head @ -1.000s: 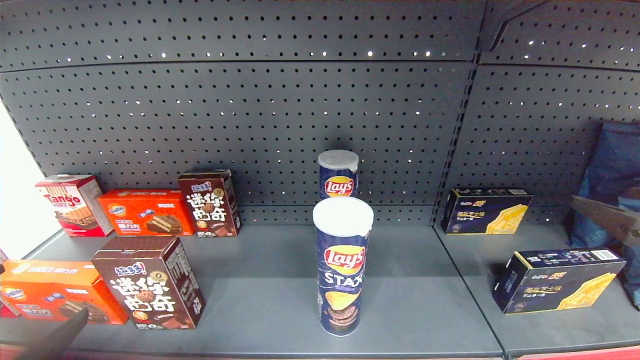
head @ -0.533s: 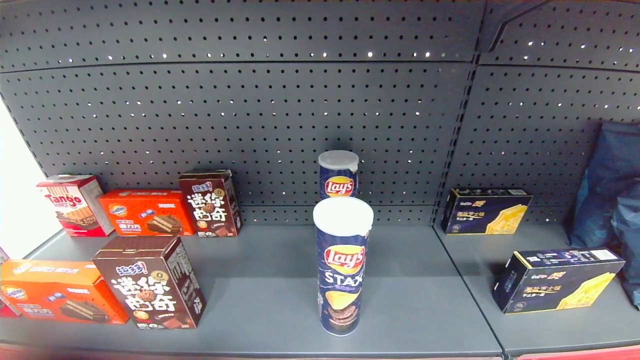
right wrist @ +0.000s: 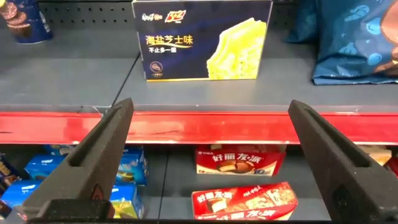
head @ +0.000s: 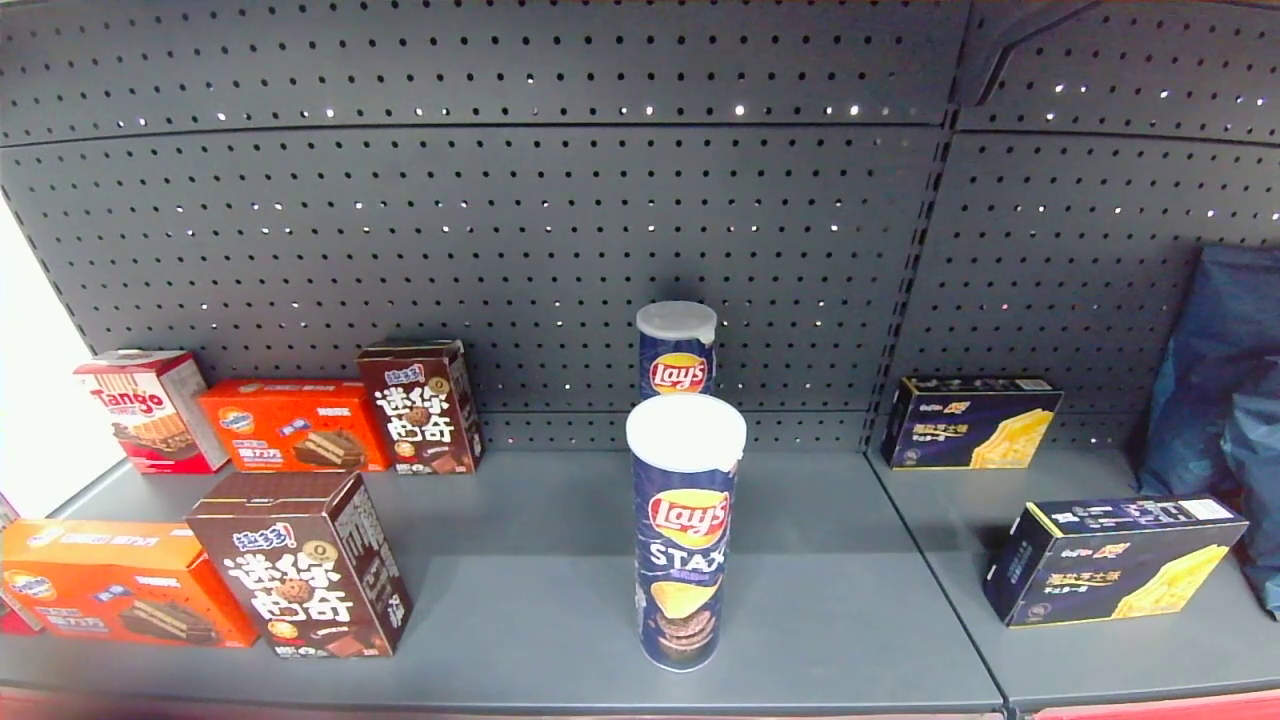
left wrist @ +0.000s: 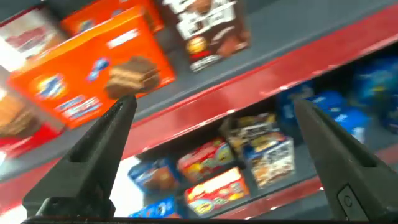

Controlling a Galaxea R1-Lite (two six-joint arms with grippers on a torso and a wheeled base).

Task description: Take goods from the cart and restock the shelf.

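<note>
The grey shelf (head: 530,590) holds a tall blue chip can (head: 685,530) in front with a second can (head: 677,348) behind it. On the left stand a brown cookie box (head: 300,565) and an orange wafer box (head: 120,585); navy-and-yellow boxes (head: 1115,560) lie on the right. My left gripper (left wrist: 212,102) is open and holds nothing, in front of the shelf's red edge (left wrist: 249,81), below the orange box (left wrist: 93,71). My right gripper (right wrist: 211,104) is open and holds nothing, facing a navy-and-yellow box (right wrist: 202,40) from in front of the red edge (right wrist: 205,127).
More boxes (head: 290,425) line the pegboard back at the left. Blue bags (head: 1225,370) fill the far right. A lower shelf with packaged goods (right wrist: 242,199) sits under the red edge. Bare shelf floor lies either side of the front can.
Both grippers, seen a second ago at the head view's lower left corner and right edge, have drawn back out of that view. The goods on the shelf have not moved.
</note>
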